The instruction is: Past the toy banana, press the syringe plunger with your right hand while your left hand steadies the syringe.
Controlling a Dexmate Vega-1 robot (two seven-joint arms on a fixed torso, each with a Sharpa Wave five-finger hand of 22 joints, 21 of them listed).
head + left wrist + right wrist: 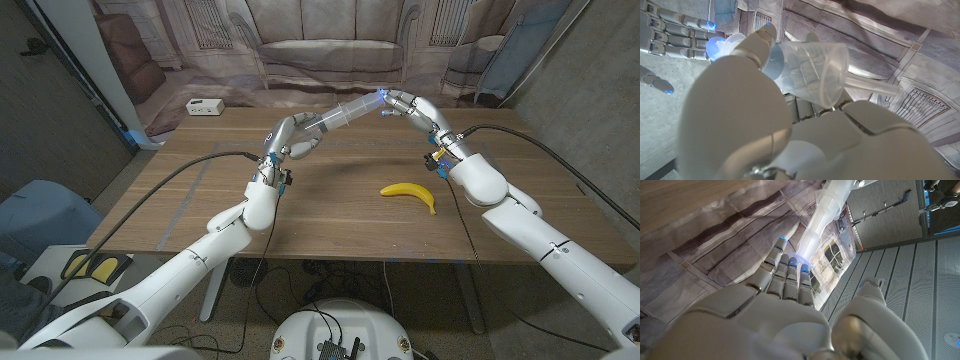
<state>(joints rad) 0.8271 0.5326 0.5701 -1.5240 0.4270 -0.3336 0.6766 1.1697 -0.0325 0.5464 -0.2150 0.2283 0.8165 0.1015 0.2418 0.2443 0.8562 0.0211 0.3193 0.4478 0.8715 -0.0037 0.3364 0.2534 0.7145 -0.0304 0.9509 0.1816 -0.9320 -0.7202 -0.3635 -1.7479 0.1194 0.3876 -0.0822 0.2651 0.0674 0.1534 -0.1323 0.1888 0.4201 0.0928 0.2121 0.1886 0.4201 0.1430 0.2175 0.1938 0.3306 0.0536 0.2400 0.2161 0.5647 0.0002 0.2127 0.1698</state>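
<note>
Left hand (293,137): fingers (305,143) wrapped around the syringe (345,113) barrel, held aloft over the desk (330,215) far side. Right hand (408,104): fingers (785,272) extended together, tips against the plunger end. Syringe: long axis tilted, the higher plunger end toward the right hand. Toy banana (410,193): on desk, nearer.

This looks like a robot test lab or studio: a wooden bench (330,215) stands before a printed backdrop (330,45) picturing a sofa and windows, with grey panelled walls (910,275) and loose cables (190,170), probably staged.
</note>
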